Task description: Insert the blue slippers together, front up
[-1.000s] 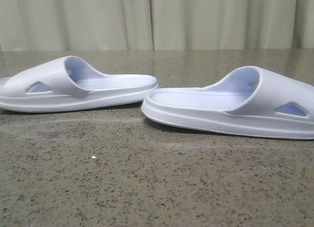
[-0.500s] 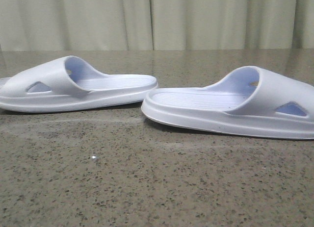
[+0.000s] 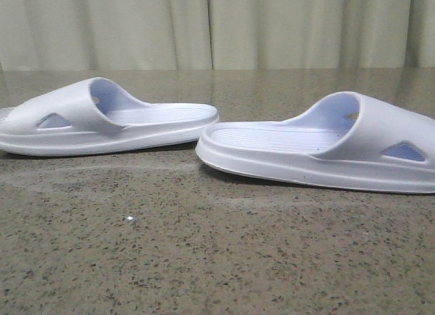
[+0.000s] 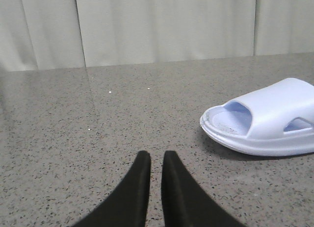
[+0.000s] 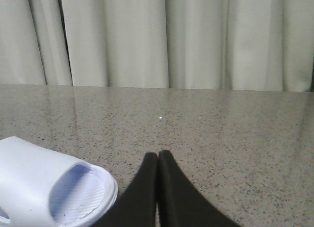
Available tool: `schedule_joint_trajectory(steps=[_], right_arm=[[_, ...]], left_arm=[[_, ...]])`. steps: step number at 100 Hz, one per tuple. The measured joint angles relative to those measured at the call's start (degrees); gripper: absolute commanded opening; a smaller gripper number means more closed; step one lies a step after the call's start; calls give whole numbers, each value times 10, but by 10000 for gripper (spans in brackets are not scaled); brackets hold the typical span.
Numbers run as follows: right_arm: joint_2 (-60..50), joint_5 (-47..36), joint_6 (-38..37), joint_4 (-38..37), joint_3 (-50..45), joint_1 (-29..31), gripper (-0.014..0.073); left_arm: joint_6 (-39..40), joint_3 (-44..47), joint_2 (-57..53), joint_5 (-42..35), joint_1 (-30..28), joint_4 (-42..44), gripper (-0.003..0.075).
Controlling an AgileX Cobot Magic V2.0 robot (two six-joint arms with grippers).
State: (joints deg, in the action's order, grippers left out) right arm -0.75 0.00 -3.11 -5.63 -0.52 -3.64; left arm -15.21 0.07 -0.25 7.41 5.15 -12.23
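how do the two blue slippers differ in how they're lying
The left slipper has its strap at the left end and open heel pointing right; the right slipper is mirrored, with its strap at the right. The right one sits nearer the camera. Both lie flat, soles down, on the table.

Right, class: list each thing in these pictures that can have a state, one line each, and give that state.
Left slipper: flat on its sole, untouched.
Right slipper: flat on its sole, heel toward the other's heel, apart.
Left hand: nearly shut, holding nothing.
Right hand: shut, holding nothing.
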Motion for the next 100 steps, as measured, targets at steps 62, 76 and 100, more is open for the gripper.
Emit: schedule_joint_trajectory(steps=[62, 76, 100], right_arm=[[0, 122, -33, 23, 65, 0, -106], [0, 158, -38, 24, 122, 0, -79], [44, 269, -39, 26, 236, 0, -76]], left_arm=[[1, -12, 0, -26, 0, -316, 15], [1, -59, 3, 3, 0, -325, 15], [1, -190, 141, 101, 0, -309, 15]])
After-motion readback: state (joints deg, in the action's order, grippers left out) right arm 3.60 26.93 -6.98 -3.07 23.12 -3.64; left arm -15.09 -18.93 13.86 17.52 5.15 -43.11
